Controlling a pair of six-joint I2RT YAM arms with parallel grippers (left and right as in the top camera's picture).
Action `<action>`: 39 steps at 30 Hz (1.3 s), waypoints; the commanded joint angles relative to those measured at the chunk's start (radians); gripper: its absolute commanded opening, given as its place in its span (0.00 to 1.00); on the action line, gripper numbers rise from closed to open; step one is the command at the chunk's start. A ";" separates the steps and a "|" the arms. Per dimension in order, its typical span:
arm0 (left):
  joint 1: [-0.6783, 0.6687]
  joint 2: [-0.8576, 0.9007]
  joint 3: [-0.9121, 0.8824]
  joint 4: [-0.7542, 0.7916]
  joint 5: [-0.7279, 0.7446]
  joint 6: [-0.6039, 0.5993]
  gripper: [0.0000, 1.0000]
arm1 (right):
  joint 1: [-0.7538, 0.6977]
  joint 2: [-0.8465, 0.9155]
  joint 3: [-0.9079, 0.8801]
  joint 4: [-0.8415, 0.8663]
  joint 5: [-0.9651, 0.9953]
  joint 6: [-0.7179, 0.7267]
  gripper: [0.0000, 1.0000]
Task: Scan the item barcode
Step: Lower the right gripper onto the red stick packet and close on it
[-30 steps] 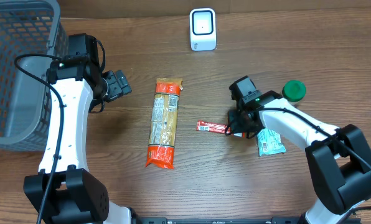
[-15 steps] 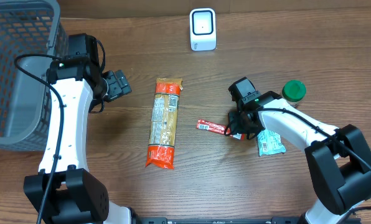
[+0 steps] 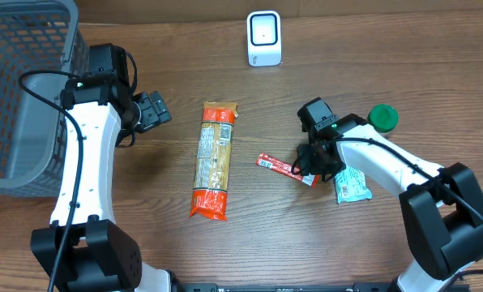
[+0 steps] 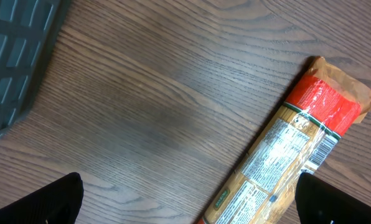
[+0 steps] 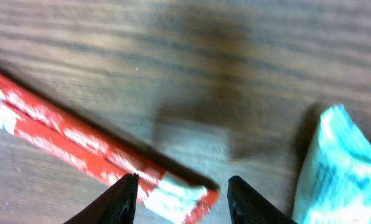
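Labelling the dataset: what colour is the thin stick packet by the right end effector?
The stick packet is red with white print, clearest in the right wrist view.

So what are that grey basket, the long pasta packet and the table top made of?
Basket: looks like moulded grey plastic, matt, an open lattice of bars.
Pasta packet: thin glossy plastic film, judging by glare, crimped ends and pasta showing through.
Table: brown wood grain, low sheen; solid wood or printed laminate cannot be told.
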 commanded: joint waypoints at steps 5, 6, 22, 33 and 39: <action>-0.002 -0.014 0.016 0.001 -0.009 0.011 1.00 | -0.002 -0.027 0.005 -0.034 -0.008 -0.008 0.49; -0.002 -0.014 0.016 0.001 -0.009 0.011 1.00 | -0.002 -0.027 -0.002 -0.025 -0.008 -0.008 0.49; -0.002 -0.014 0.016 0.001 -0.009 0.011 1.00 | 0.035 -0.026 -0.103 0.116 0.024 -0.008 0.47; -0.002 -0.014 0.016 0.002 -0.009 0.011 1.00 | 0.040 -0.055 -0.033 0.054 0.063 -0.008 0.45; -0.002 -0.014 0.016 0.001 -0.009 0.011 1.00 | 0.043 -0.063 -0.032 0.025 0.028 -0.008 0.46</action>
